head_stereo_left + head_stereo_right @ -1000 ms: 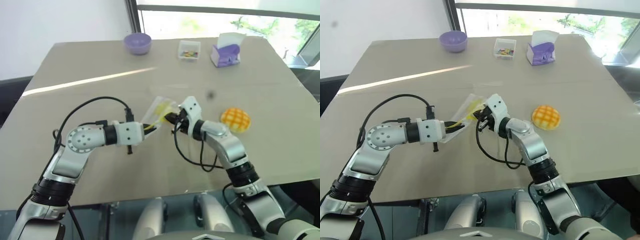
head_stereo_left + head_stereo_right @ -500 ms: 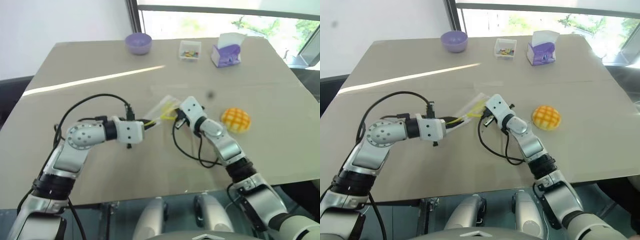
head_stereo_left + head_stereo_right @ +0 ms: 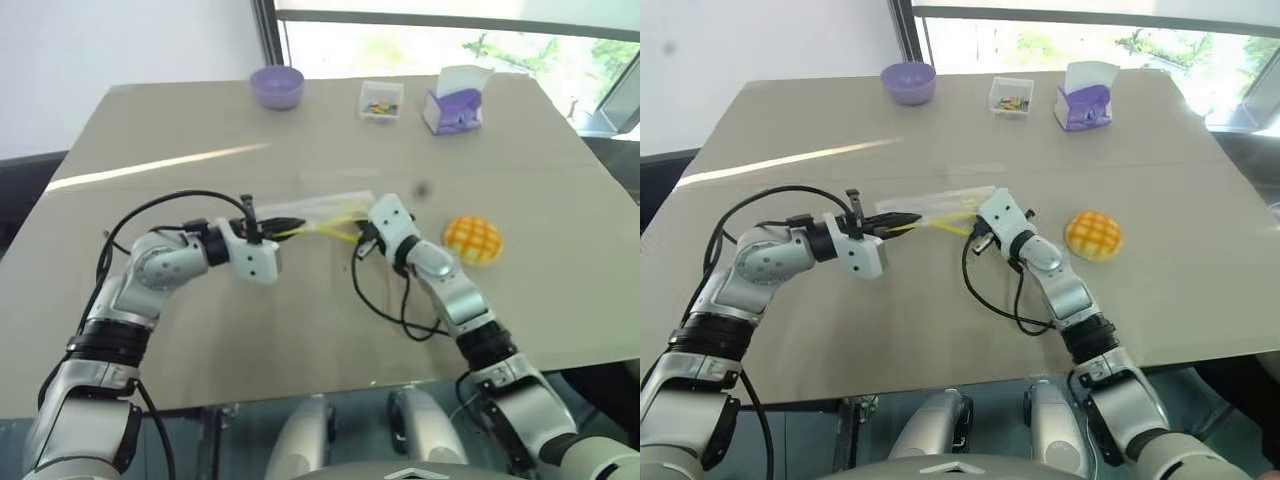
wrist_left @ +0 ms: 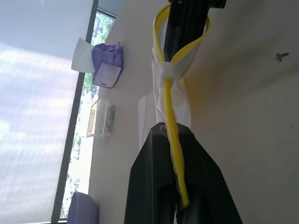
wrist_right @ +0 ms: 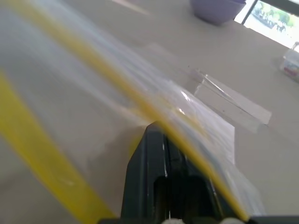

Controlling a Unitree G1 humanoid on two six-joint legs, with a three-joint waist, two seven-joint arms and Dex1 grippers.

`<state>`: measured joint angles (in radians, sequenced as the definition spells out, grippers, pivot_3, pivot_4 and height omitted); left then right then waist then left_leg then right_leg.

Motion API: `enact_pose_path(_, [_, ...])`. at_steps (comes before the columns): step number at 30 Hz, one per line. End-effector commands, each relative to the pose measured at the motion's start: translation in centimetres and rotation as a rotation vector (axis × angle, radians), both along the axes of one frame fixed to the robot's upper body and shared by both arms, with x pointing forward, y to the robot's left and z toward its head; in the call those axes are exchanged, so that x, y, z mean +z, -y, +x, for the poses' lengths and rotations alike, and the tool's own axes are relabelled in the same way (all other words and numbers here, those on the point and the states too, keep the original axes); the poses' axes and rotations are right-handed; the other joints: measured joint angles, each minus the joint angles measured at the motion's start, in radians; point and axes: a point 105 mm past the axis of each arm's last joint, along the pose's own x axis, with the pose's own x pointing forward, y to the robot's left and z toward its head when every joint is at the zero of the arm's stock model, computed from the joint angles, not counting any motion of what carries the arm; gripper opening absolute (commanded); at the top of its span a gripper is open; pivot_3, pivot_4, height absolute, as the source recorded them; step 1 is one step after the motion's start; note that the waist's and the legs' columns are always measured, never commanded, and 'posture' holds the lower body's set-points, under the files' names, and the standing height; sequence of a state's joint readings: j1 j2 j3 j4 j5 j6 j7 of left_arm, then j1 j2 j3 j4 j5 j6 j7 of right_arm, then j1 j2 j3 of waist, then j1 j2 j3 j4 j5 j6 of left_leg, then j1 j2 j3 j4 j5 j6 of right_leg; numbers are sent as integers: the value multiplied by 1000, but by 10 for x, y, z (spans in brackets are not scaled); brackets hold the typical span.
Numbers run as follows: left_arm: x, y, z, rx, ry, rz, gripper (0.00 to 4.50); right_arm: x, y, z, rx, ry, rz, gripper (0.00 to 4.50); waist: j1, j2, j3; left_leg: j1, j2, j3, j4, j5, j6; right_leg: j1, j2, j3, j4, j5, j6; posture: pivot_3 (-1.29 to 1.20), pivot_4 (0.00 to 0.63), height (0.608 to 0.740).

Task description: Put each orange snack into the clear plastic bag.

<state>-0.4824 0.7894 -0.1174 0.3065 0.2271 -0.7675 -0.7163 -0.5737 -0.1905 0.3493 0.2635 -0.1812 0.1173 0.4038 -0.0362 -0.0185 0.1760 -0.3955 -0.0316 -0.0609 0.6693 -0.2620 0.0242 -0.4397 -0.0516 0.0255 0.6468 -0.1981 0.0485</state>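
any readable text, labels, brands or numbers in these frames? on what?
None readable.
purple tissue box: no print can be made out on its faces.
small clear box: colourful bits inside, no label visible.
clear plastic bag: plain yellow seal strip, no lettering.
orange snack: criss-cross pattern, no wrapper text.
purple bowl: unmarked.
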Motion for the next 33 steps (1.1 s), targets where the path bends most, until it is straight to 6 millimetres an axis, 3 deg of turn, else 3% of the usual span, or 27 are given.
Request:
enact_pose_path(1, [8,1,2,15,-10,-64,0,3,-5,-7,87,132,-131,596,-3,0,0,0,0,0,0,0,0,0,0,0,0,0,0,0,150,740])
enact_pose_path(6, [7,6,2,14,-26,-84,0,8,-7,0,84,244,-199,2892,-12,0,0,1,1,1,0,0,0,0,3,1,1,0,0,0,150,740])
enact_pose_path(10, [4,7,1,23,-54,-98,0,-2,-11,1,137,232,-250,2892,-7,0,0,1,1,1,0,0,0,0,2,1,2,0,0,0,150,740])
enact_pose_path(16, [4,6,1,43,-66,-126,0,-2,-9,3,141,279,-291,4423,-7,0,0,2,1,1,0,0,0,0,2,2,2,0,0,0,150,740])
enact_pose_path(22, [4,4,3,87,-98,-177,0,14,-2,0,160,278,-230,4423,-6,0,0,2,1,1,0,0,0,0,2,2,2,0,0,0,150,740])
enact_pose_path(29, [8,4,10,135,-140,-236,0,49,14,-23,235,160,12,4423,-3,0,0,1,1,1,0,0,0,0,1,2,1,0,0,0,150,740])
enact_pose_path(33, [8,6,12,138,-148,-251,0,65,37,-31,207,109,102,2648,-1,0,0,1,1,0,0,0,0,0,1,1,2,0,0,0,150,740])
